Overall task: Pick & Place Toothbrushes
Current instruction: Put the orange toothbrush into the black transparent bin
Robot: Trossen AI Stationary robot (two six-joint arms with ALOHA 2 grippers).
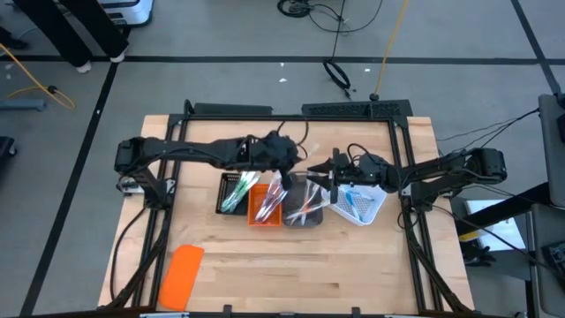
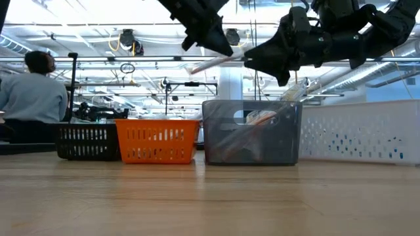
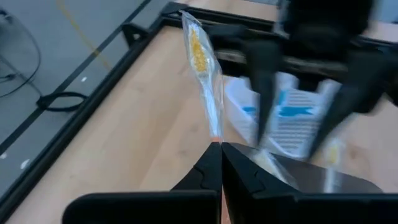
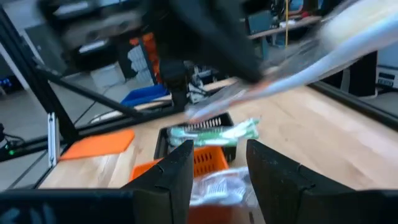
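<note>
Left gripper (image 3: 221, 148) clamped on wrapped toothbrush (image 3: 204, 68), held in the air above grey tray (image 2: 251, 133). Right gripper (image 4: 219, 149) fingers apart, empty, just beside it over the same tray. More toothbrushes in black tray (image 1: 228, 195), orange tray (image 1: 263, 212) and white tray (image 1: 369, 208) on desk (image 1: 300, 265)

orange tray (image 1: 265, 209), black tray (image 1: 231, 193), orange slab (image 1: 182, 275)

Both arms reach inward, left gripper (image 3: 221, 148) pinched closed facing the right gripper (image 4: 217, 165) with fingers spread.
</note>
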